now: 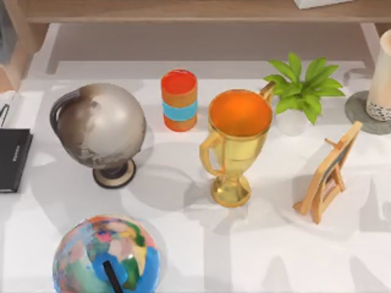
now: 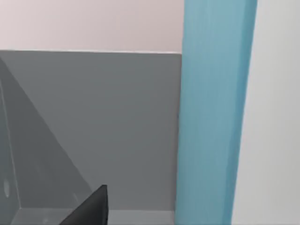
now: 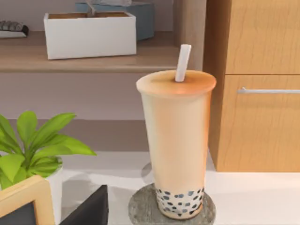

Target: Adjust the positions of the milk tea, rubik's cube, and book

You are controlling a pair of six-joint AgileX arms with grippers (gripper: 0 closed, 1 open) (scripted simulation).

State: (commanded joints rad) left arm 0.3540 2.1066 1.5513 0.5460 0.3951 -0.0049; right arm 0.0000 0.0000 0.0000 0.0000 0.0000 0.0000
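- You are looking down at a white tabletop (image 1: 201, 256) with the milk tea (image 1: 383, 79) standing upright at about 3 o'clock, cut by the right edge, on a round grey coaster (image 1: 360, 110).
- In the right wrist view the milk tea (image 3: 177, 140) is facing the camera, a white straw (image 3: 183, 62) poking through its lid and black dots ringing its base; the grey coaster (image 3: 140, 208) is lying under it.
- A dark finger (image 3: 89, 211) of the right pincer is showing at that view's edge; you cannot tell whether the pincer is wide or narrow.
- In the left wrist view a teal-blue upright surface (image 2: 213, 117), possibly the book, is standing close before the camera against a grey wall; a dark finger (image 2: 91, 211) of the left pincer is peeking in, and its spread cannot be told.
- A gold trophy (image 1: 235, 146) is standing at centre, with an orange cylinder (image 1: 179, 99) banded in blue at 11 o'clock from it.
- A grey globe (image 1: 101, 128) is sitting at 9 o'clock, a colourful globe (image 1: 107, 256) at 7 o'clock.
- A potted plant (image 1: 302, 91) is sitting at 1 o'clock, a small wooden easel (image 1: 330, 174) just below it.
- A flat black book (image 1: 12, 159) is lying at the left edge.
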